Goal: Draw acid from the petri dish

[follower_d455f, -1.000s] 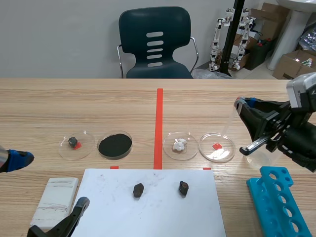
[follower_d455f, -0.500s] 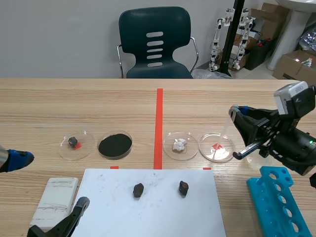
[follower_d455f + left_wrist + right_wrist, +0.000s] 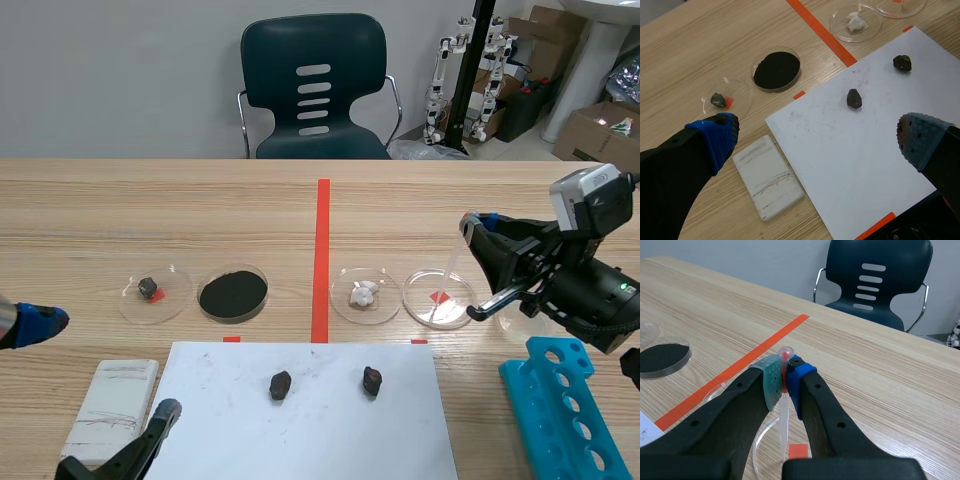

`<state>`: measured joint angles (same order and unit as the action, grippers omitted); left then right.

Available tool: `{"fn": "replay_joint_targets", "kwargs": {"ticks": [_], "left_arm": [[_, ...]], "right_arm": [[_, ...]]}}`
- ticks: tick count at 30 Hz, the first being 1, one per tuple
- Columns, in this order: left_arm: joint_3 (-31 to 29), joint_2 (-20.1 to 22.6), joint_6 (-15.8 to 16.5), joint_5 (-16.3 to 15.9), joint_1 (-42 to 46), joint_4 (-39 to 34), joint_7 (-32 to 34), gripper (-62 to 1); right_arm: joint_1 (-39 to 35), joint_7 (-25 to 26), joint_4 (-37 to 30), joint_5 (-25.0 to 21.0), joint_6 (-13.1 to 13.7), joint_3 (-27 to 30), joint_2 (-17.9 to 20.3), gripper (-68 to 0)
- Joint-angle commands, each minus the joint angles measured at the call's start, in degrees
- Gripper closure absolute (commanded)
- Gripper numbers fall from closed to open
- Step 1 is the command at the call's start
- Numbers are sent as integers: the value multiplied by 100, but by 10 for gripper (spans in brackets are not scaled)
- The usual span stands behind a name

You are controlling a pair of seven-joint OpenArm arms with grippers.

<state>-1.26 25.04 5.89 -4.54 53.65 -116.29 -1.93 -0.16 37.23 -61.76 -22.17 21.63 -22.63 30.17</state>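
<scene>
Gripping a clear pipette [image 3: 784, 426] by its bulb, the right gripper [image 3: 785, 380] is clenched on it, one pad pressed to each side. The right wrist view shows this squeeze plainly, with the stem pointing down over the petri dish [image 3: 769, 442]; whether the tip touches anything cannot be told. The scene view hides the pads' bite but gives the layout: that dish [image 3: 420, 310] is the fourth of five from the left, just beside a dish of white lumps [image 3: 364, 294], with a blue tube rack [image 3: 565, 410] near the right arm. The left wrist view shows the left gripper [image 3: 817, 137] released, fingers wide apart above a white sheet [image 3: 840, 150] bearing dark stones [image 3: 854, 98].
</scene>
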Motion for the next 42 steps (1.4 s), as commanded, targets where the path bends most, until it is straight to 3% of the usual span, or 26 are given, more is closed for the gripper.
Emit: {"fn": "replay_joint_targets", "kwargs": {"ticks": [1,10,42], "left_arm": [[-4,-37,-13,-31,26,-33,76,-623],[-4,-37,-13,-31,26,-33,76,-623],[-4,-37,-13,-31,26,-33,76,-623]], "right_arm": [[96,39,-42,-37,-20,4,74,-17],[96,44,-42,-39,-17,4,76,-97],[96,44,-42,-37,-20,4,76,-96]]}}
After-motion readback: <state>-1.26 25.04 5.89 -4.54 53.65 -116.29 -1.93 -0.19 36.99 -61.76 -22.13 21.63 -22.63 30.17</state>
